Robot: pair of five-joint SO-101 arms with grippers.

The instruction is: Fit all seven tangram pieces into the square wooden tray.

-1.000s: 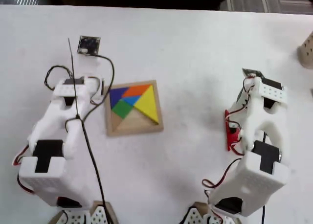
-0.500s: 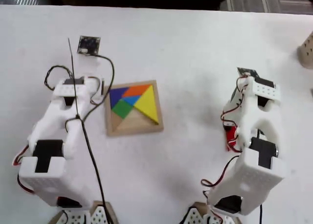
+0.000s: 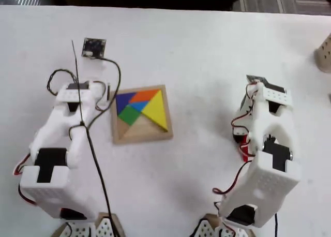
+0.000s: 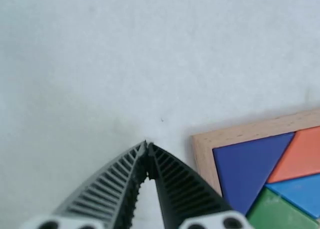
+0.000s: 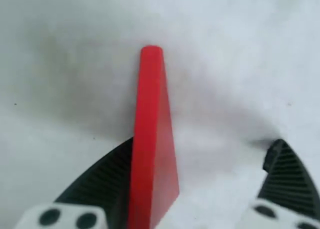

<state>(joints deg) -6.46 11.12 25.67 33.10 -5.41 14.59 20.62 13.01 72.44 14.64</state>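
The square wooden tray (image 3: 118, 136) lies in the middle of the table and holds blue (image 3: 122, 102), orange (image 3: 145, 95), light blue, green (image 3: 128, 116) and yellow (image 3: 155, 111) pieces; its near part is bare wood. My left gripper (image 4: 147, 148) is shut on nothing and rests just beside the tray's rim (image 4: 202, 149), near the blue triangle (image 4: 247, 164). A red piece (image 5: 150, 139) stands on edge against one finger of my right gripper (image 5: 202, 154), which is open, the other finger (image 5: 280, 174) well apart from it. Under the right arm (image 3: 266, 123), part of the red piece (image 3: 243, 144) shows.
A small circuit board (image 3: 94, 47) with a black cable lies at the back left, and a thin black wire crosses the left arm. A tan object (image 3: 324, 53) sits at the right edge. White table surface lies between the tray and the right arm.
The right arm has shifted slightly left and towards the far side, covering more of the red piece. The left arm and the tray have not moved.
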